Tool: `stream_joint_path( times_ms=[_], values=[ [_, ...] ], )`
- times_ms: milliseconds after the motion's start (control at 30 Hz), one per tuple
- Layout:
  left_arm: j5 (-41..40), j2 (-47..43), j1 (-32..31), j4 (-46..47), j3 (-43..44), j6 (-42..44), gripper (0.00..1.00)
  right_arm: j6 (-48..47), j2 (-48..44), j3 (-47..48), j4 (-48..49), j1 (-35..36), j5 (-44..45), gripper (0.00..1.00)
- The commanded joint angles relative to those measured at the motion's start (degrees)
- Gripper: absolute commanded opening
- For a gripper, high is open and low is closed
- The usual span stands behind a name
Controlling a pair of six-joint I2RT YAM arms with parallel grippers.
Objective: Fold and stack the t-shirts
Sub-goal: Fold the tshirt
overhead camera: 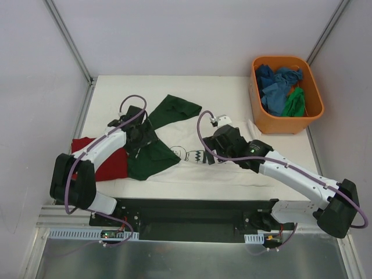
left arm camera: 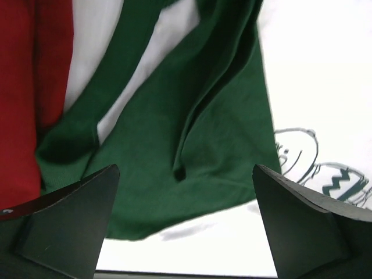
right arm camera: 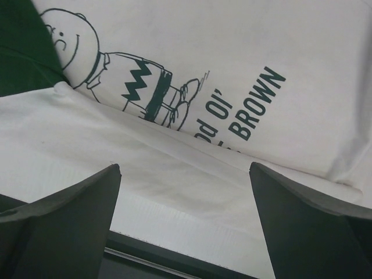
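A white t-shirt (overhead camera: 232, 171) with dark green sleeves (overhead camera: 174, 110) and a dark green cartoon print (right arm camera: 139, 87) lies spread across the table's middle. A dark red t-shirt (overhead camera: 110, 163) lies folded at the left, partly under the green cloth. My left gripper (overhead camera: 139, 139) is open and empty above the green sleeve (left arm camera: 192, 139); the red shirt (left arm camera: 29, 87) shows at its left. My right gripper (overhead camera: 224, 142) is open and empty above the white shirt's near fold (right arm camera: 174, 168), close to the print.
An orange tub (overhead camera: 260, 119) at the back right holds blue (overhead camera: 276, 81) and green (overhead camera: 295, 102) shirts. The black mounting rail (overhead camera: 186, 212) runs along the table's near edge. Walls close the cell on left, right and back.
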Motion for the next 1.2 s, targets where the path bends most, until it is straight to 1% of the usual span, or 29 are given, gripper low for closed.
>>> stream_joint_path(
  times_ms=[0, 33, 100, 133, 200, 233, 267, 367, 433, 533, 567, 600, 633, 667, 800, 967, 1100, 1167],
  values=[
    [4.4, -6.6, -0.1, 3.8, -6.8, -3.5, 0.97, 3.9, -2.7, -1.6, -4.0, 0.0, 5.3, 0.97],
    [5.2, -6.9, -0.1, 4.4, -7.7, -3.8, 0.86, 4.5, -3.2, -1.8, -4.5, -0.4, 6.0, 0.97],
    [5.7, -6.4, -0.1, 5.3, -9.1, -4.1, 0.75, 6.3, -4.6, -2.7, -5.5, -0.8, 7.4, 0.97],
    [6.1, -5.9, -0.1, 5.4, -9.2, -4.2, 0.66, 6.7, -5.1, -3.0, -5.8, -1.7, 7.6, 0.97],
    [8.3, -3.9, -0.1, 5.8, -9.4, -4.7, 0.56, 7.5, -7.0, -3.9, -6.2, -2.3, 7.7, 0.97],
    [8.8, -3.2, -0.2, 6.7, -9.5, -4.7, 0.48, 7.5, -7.5, -4.1, -6.3, -2.9, 7.7, 0.97],
    [9.2, -2.5, -0.2, 7.0, -9.3, -4.7, 0.47, 7.5, -8.5, -4.3, -6.7, -3.4, 7.8, 0.97],
    [9.7, -0.3, -0.2, 7.8, -8.6, -4.9, 0.39, 7.5, -9.8, -4.3, -8.0, -4.2, 8.6, 0.97],
    [10.0, 0.7, -0.3, 8.2, -8.4, -4.9, 0.38, 7.4, -10.2, -4.3, -8.7, -4.6, 8.7, 0.97],
    [11.2, 2.3, -0.5, 8.8, -7.8, -4.8, 0.33, 7.4, -10.6, -4.3, -9.7, -5.2, 9.7, 0.97],
    [11.7, 2.8, -0.6, 8.9, -7.6, -4.7, 0.29, 7.4, -10.6, -4.3, -10.3, -5.4, 10.2, 0.97],
    [12.0, 3.5, -0.6, 9.0, -7.5, -4.6, 0.19, 7.5, -10.6, -4.2, -10.5, -5.6, 10.5, 0.97],
    [12.3, 3.8, -0.6, 9.0, -7.5, -4.7, 0.12, 7.4, -10.6, -4.1, -10.6, -5.9, 10.9, 0.97],
    [13.3, 3.9, -0.6, 9.0, -7.5, -4.8, 0.01, 7.4, -10.8, -4.1, -10.8, -6.1, 10.9, 0.97],
    [14.9, 2.7, -1.2, 9.7, -7.1, -4.7, 0.00, 7.4, -11.3, -4.3, -11.2, -6.8, 10.9, 0.97],
    [16.6, 2.8, -1.8, 10.1, -3.9, -4.5, 0.00, 9.2, -12.7, -4.3, -11.4, -8.4, 10.4, 0.97],
    [16.8, 6.1, -2.3, 10.7, 0.2, -4.4, 0.00, 8.8, -14.0, -4.2, -11.6, -10.2, 10.5, 0.97],
    [17.0, 8.0, -2.5, 10.9, 3.7, -4.0, 0.00, 8.4, -14.6, -4.0, -11.9, -11.1, 10.4, 0.97]
  ],
)
